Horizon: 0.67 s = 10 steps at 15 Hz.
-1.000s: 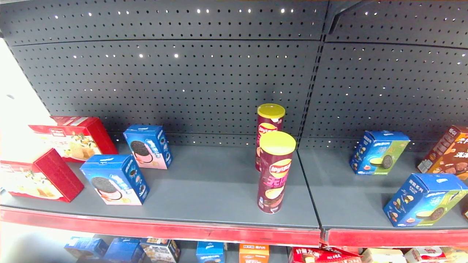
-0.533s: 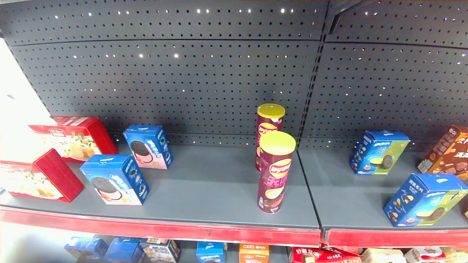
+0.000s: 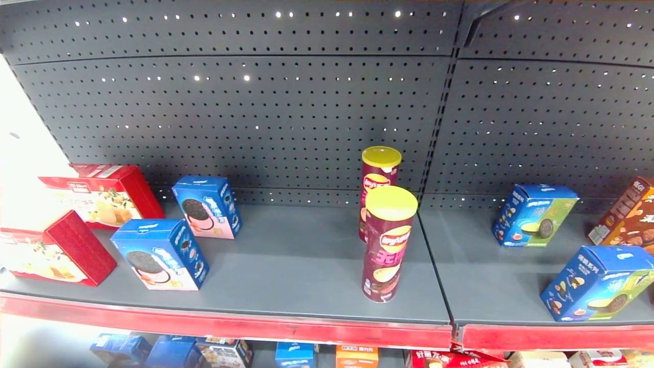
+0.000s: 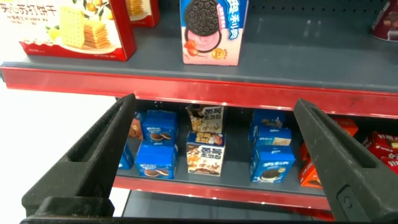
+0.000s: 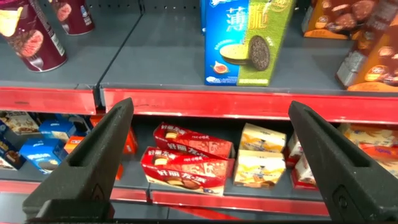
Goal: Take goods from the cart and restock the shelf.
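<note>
The left gripper (image 4: 214, 102) and the right gripper (image 5: 211, 104) both have their jaws wide open, holding nothing, facing the red front edge of the shelf (image 3: 296, 266). Two chip cans (image 3: 388, 245) stand upright at centre frame, one behind the other, with blue cookie boxes (image 3: 161, 253) to either side.

I make out a round logo badge and large pink characters on the front chip can (image 3: 388, 245); white lettering on the blue cookie box (image 3: 161, 253); characters along the red biscuit box (image 4: 78, 28); big characters on the blue-green box (image 5: 245, 40); nothing I can read reliably.
</note>
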Tool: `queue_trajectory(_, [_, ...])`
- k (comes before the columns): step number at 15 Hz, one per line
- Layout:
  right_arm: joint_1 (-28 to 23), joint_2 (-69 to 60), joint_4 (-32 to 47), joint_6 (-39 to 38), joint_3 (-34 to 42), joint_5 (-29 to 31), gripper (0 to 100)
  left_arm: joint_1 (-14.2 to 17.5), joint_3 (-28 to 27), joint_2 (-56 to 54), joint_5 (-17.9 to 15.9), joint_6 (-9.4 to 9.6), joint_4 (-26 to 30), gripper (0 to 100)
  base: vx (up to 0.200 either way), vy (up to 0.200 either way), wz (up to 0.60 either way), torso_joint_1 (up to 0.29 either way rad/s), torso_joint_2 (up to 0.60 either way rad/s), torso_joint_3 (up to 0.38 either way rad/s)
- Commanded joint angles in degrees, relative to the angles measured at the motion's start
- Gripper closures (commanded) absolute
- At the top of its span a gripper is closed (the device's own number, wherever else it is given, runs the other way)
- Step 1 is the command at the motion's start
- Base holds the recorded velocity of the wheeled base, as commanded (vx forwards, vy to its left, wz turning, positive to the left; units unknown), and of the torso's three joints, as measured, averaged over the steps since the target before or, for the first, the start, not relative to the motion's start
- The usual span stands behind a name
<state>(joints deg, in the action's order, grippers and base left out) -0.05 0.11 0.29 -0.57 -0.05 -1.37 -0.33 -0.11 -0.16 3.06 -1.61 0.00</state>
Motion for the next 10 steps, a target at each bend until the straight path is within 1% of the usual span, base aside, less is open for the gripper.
queue_trajectory(1, [0.0,0.1,0.0,0.0,0.0,0.0,0,0.0,0.0,0.2,0.1,-0.06,0.0,0,0.000,0.000,0.00,0.000,0.00,0.000])
queue_trajectory(2, [0.0,0.1,0.1,0.0,0.0,0.0,0,0.0,0.0,0.2,0.1,-0.06,0.0,0,0.000,0.000,0.00,0.000,0.00,0.000])
queue_trajectory(5, [0.0,0.1,0.1,0.0,0.0,0.0,0,0.0,0.0,0.2,0.1,-0.15,0.0,0,0.000,0.000,-0.60,0.002,0.00,0.004])
queue_trajectory(10, [0.0,0.1,0.0,0.0,0.0,0.0,0,0.0,0.0,0.2,0.3,-0.32,0.0,0,0.000,0.000,0.00,0.000,0.00,0.000])
